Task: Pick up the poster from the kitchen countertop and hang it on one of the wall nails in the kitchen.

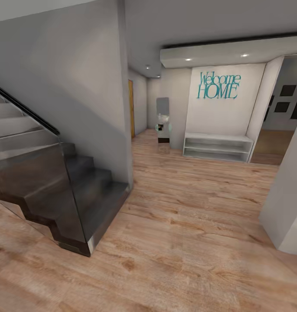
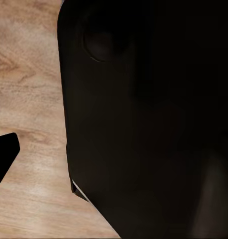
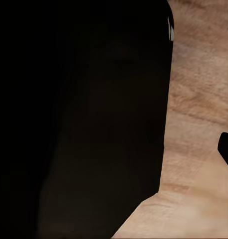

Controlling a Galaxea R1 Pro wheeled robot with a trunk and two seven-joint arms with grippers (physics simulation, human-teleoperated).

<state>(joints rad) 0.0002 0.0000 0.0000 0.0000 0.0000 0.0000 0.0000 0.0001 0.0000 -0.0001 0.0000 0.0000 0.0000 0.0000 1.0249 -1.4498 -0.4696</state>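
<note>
I am in a hallway with dark stairs, on my way. The poster, the kitchen countertop and the kitchen are out of view. In the left wrist view a large dark part of my own body (image 2: 143, 124) stands close in front of the camera, with pale wood floor (image 2: 29, 89) beside it. A black tip (image 2: 3, 157) pokes in at the edge and may be a finger. The right wrist view shows the same kind of dark mass (image 3: 79, 119), floor (image 3: 198, 99) and a small black tip (image 3: 227, 149). Neither pair of jaws can be read.
A dark staircase (image 1: 57, 190) with a glass side stands at the left. A white wall corner (image 1: 287, 199) juts in at the right. Wood floor (image 1: 187, 225) runs ahead to a white shelf bench (image 1: 217, 147) under teal "Welcome HOME" lettering (image 1: 219, 85), beside a water dispenser (image 1: 163, 125).
</note>
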